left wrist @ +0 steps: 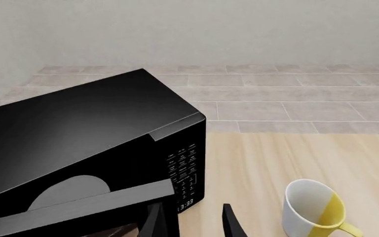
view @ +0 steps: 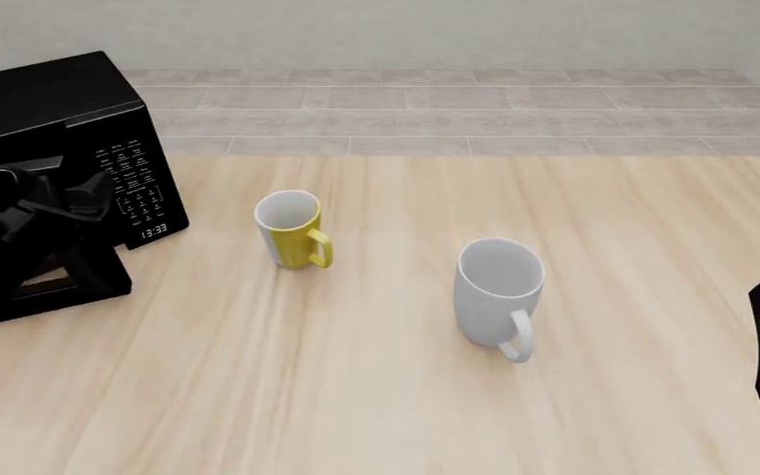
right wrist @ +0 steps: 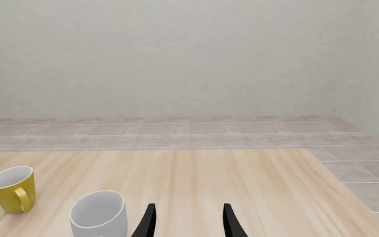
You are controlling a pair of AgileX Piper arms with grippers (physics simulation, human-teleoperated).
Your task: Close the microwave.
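Black left gripper (left wrist: 191,222), jaws parted, is hovering at the glossy black microwave's (view: 56,119) ajar door, far left on the pale wooden table (view: 486,416); right gripper (right wrist: 187,222) is open too, before grey floor tiles (view: 486,99).

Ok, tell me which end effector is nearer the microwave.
Left. The left end effector is right at the microwave, by its open door. The right end effector is far across the table, past the white mug.
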